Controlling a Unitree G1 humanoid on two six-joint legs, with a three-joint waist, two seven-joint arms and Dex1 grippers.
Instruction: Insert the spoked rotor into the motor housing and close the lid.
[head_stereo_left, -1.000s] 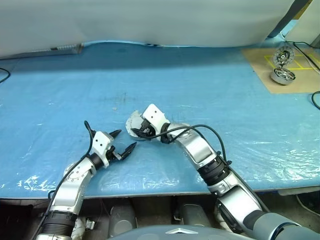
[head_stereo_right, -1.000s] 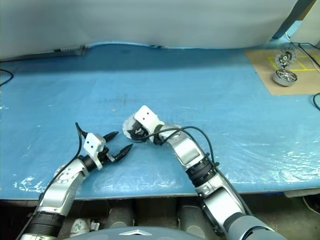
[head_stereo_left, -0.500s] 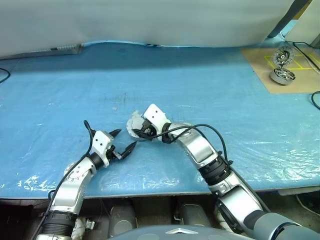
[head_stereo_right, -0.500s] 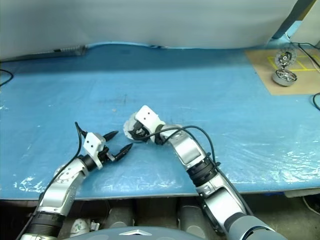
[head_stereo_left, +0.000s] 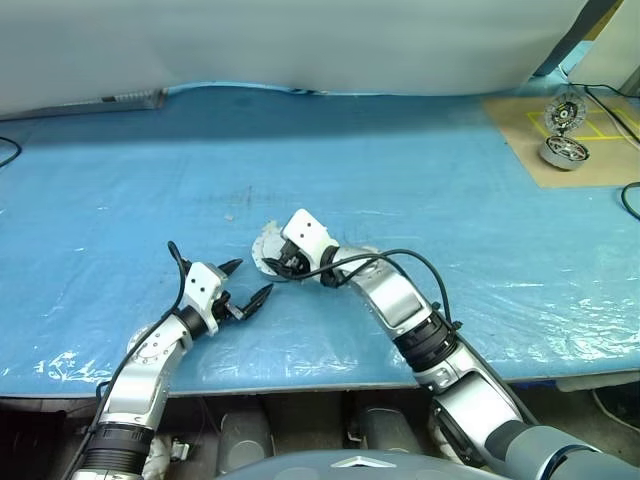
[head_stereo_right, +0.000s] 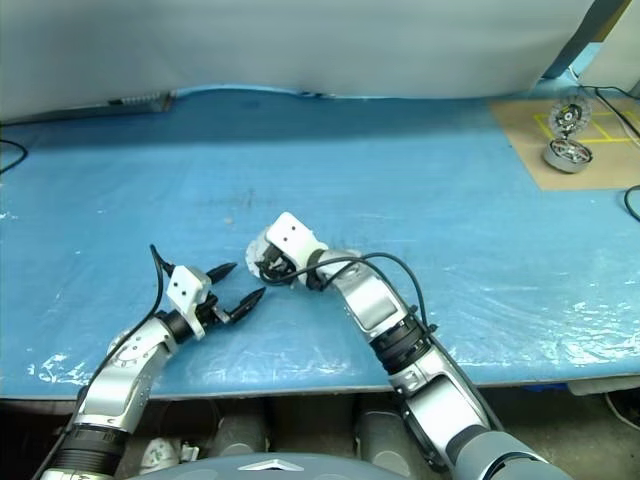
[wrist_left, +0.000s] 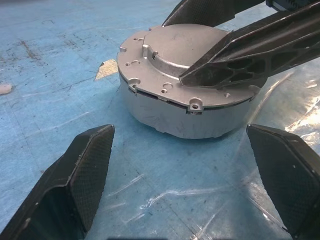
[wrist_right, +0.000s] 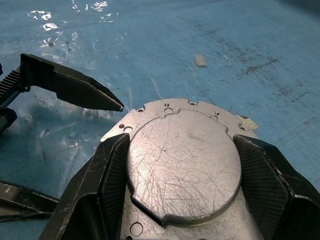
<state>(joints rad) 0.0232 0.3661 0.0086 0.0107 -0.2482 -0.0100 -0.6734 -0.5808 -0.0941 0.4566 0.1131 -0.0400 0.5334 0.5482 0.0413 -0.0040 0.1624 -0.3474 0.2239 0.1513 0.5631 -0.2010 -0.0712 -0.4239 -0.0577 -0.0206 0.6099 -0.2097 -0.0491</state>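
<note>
1. While the lid (wrist_left: 190, 75) is sitting on the motor housing (wrist_left: 175, 117) mid-counter (head_stereo_left: 120, 170), my right pincer (wrist_right: 182, 165) is straddling its raised circle; pressing off-centre could be tilting it.
2. My left pincer (head_stereo_left: 245, 283), at eight o'clock of it, is gaping empty.
3. Nothing is differing from a second ago.

Centre of the frame, the right gripper (head_stereo_left: 277, 262) is down on the lid (head_stereo_left: 267, 244) — a pale grey disc showing just past its white wrist block, the fingers mostly tucked out of sight. Lower left, the left gripper (head_stereo_left: 245, 281) sits just beside it, black fingers spread wide and empty. Blue table (head_stereo_left: 420, 190) all around — and a shiny spoked motor (head_stereo_left: 564, 151) on brown board, upper right.
</note>
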